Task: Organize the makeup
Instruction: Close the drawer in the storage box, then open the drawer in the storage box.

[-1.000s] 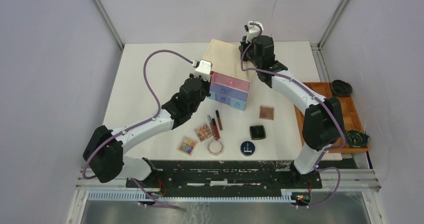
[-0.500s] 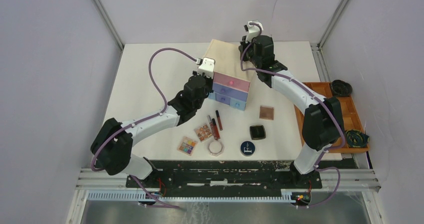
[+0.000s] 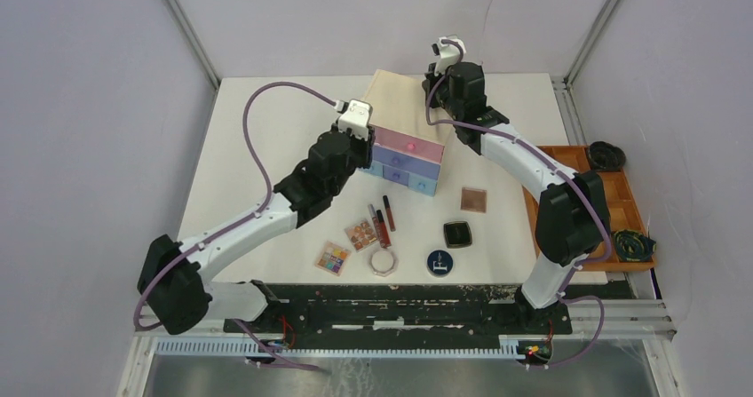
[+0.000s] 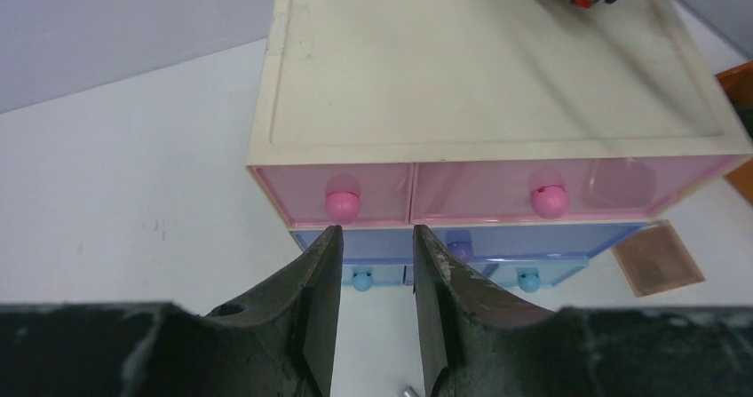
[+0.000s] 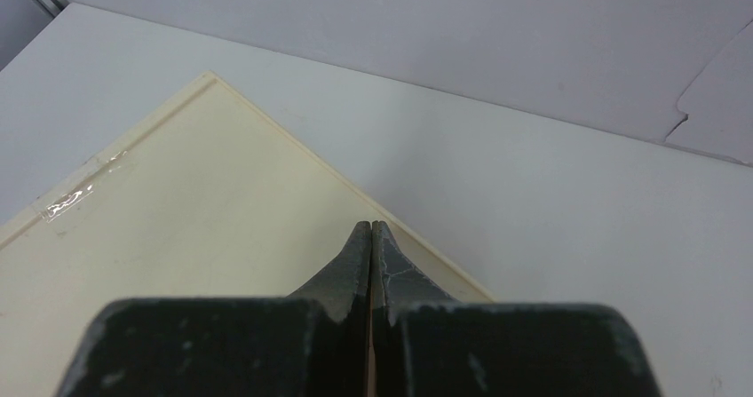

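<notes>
The makeup lies on the white table in front of the drawer box (image 3: 408,153). There are two colourful palettes (image 3: 333,258) (image 3: 360,234), slim tubes (image 3: 382,224), a pale octagonal jar (image 3: 384,261), a round dark-blue compact (image 3: 439,262), a black compact (image 3: 457,234) and a brown compact (image 3: 474,200). My left gripper (image 4: 377,237) is open and empty. It is close in front of the box's left drawers, just below the left pink knob (image 4: 342,204). My right gripper (image 5: 370,228) is shut on nothing and sits over the far right corner of the box's beige top (image 5: 178,228).
The beige box (image 4: 497,68) has pink, purple and blue drawers, all shut. An orange-brown tray (image 3: 622,184) with dark coiled items stands at the right edge of the table. The brown compact also shows in the left wrist view (image 4: 661,257).
My left arm has swung its elbow out to the left, and its wrist has shifted slightly at the box's left front. The right arm and the makeup have not moved.
</notes>
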`<action>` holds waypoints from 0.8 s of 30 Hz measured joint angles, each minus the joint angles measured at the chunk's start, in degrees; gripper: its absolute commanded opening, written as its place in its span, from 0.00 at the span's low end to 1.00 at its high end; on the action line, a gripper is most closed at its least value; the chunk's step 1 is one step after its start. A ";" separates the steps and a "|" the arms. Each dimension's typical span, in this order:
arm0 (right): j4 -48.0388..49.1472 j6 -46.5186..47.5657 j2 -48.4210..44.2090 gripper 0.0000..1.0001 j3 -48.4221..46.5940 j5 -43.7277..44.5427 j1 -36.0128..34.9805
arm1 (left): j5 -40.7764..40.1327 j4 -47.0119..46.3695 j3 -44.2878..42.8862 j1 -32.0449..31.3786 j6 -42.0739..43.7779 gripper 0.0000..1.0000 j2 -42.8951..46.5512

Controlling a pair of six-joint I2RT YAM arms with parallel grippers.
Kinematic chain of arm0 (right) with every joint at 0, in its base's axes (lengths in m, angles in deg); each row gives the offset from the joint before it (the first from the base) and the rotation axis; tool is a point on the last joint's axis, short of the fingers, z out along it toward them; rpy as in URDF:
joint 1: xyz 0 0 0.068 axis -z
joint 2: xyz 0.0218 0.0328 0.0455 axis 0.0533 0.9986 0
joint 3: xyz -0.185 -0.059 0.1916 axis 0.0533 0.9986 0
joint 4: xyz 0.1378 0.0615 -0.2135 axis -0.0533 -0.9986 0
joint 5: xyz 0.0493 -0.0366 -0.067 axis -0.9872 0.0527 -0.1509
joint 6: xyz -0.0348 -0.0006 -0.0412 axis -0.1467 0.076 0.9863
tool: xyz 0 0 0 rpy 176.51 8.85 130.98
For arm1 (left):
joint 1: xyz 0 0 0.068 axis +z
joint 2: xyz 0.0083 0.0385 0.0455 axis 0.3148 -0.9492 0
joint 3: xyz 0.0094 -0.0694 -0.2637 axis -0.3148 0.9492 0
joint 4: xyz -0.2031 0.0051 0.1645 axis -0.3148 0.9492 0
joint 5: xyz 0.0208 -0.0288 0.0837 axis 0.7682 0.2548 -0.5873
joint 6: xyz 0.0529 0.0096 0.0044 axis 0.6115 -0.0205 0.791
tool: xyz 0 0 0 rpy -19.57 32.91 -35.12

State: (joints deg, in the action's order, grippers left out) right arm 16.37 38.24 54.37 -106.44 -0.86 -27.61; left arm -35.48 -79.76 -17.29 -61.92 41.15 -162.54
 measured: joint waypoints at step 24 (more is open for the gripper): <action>0.02 0.00 0.02 0.01 -0.02 0.42 -0.15 | 10.58 3.17 -1.14 -9.05 -14.51 0.53 -9.62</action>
State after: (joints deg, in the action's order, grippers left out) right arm 16.39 38.24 54.39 -106.46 -0.44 -27.76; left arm -24.90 -76.59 -18.42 -70.97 26.63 -172.16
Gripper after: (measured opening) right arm 0.011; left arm 0.527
